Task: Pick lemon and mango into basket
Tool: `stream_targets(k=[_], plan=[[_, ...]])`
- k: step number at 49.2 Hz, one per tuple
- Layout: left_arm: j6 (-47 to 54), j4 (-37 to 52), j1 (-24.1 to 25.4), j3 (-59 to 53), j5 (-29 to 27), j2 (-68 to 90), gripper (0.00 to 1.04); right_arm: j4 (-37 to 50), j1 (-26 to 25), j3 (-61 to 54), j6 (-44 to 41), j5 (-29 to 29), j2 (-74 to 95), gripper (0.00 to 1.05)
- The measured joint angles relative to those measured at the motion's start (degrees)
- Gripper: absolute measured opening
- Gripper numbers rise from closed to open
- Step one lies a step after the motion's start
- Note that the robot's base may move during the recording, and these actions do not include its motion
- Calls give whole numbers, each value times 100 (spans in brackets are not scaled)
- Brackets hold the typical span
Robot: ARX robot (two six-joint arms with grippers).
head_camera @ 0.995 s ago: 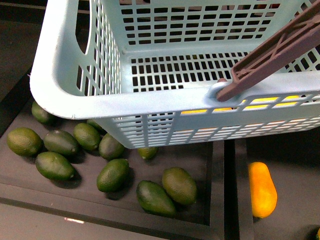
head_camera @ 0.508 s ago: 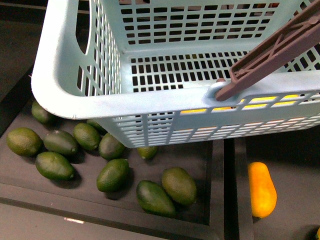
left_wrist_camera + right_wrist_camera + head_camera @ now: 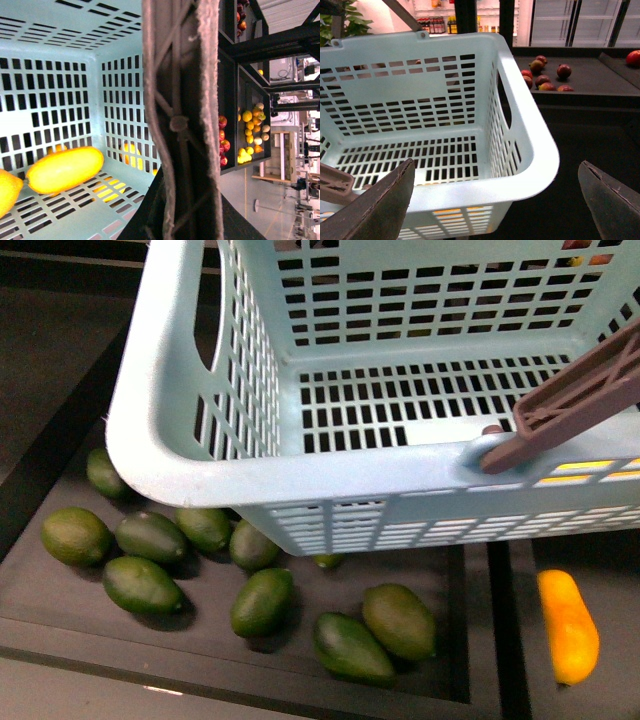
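My left wrist camera looks into the basket (image 3: pixel 55 75): a long smooth yellow-orange fruit, I judge the mango (image 3: pixel 65 169), lies on the slotted floor, and a second yellow fruit (image 3: pixel 7 192) pokes in at the frame's edge just beside it, probably the lemon, though too little shows to be sure. If so, both picks are done and only carrying remains.

My left jaws appear clenched on the brown handle (image 3: pixel 182 120), which fills that view; the fingertips themselves are hidden. My right gripper (image 3: pixel 497 200) hangs released, fingers wide apart, above the basket's near corner, grasping nothing.

In the front view another orange fruit (image 3: pixel 568 626) lies on the shelf at near right, green fruits (image 3: pixel 263 601) at near left.

Against the earlier frames, the whole front view has shifted slightly right.
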Motion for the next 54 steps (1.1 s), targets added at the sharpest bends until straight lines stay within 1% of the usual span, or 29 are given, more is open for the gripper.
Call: stream_targets(k=[25,40,54], plan=[[39,0,90,0,-170,0,6,-9,0,0,0,-11,-9,96],[28,0,85,0,-76,-2,6,-7,0,0,-2,-13,-13,96],[37,-2,114,0,-109,-2,6,-7,-15,-9,-4,-61,-15,96]])
